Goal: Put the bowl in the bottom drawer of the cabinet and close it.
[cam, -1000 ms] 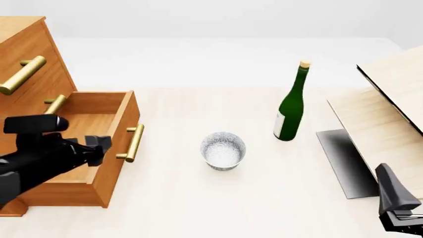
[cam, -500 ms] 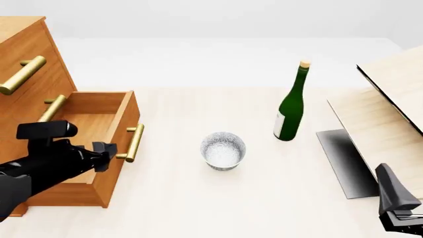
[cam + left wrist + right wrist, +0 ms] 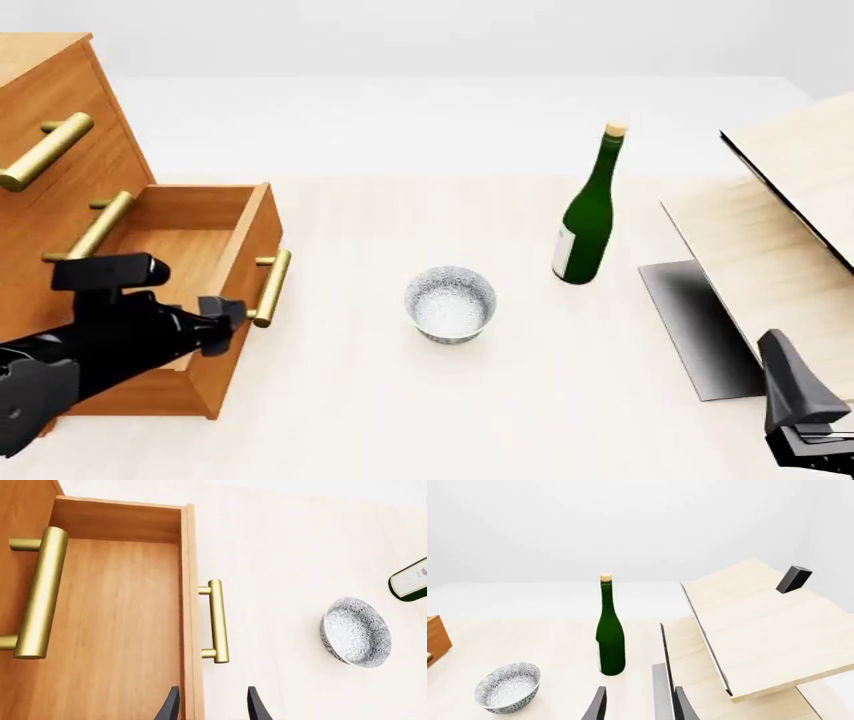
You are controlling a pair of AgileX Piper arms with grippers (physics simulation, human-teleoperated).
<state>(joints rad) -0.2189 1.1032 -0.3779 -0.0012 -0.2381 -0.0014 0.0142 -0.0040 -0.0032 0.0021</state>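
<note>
The white speckled bowl point(image 3: 451, 303) stands upright on the table, right of the cabinet point(image 3: 54, 110) and apart from both grippers. The bottom drawer point(image 3: 200, 235) is pulled out and nothing shows inside it; its brass handle point(image 3: 271, 288) faces the bowl. My left gripper point(image 3: 227, 325) hovers open over the drawer's front panel near its near corner. In the left wrist view the left gripper point(image 3: 212, 707) has nothing between its fingers, with the drawer floor point(image 3: 120, 630), handle point(image 3: 217, 622) and bowl point(image 3: 353, 632) beyond. My right gripper point(image 3: 807, 445) sits open at the near right, far from the bowl point(image 3: 507, 687).
A green bottle point(image 3: 587, 215) with a cork stands right of the bowl, and also shows in the right wrist view as the bottle point(image 3: 610, 635). Pale wood panels point(image 3: 787, 230) and a dark grey plate point(image 3: 694, 320) fill the right side. Upper drawer handles point(image 3: 47, 150) jut out above the open drawer.
My left arm has moved right and nearer, from over the drawer's inside to over its front panel. The drawer, bowl and right arm have not moved.
</note>
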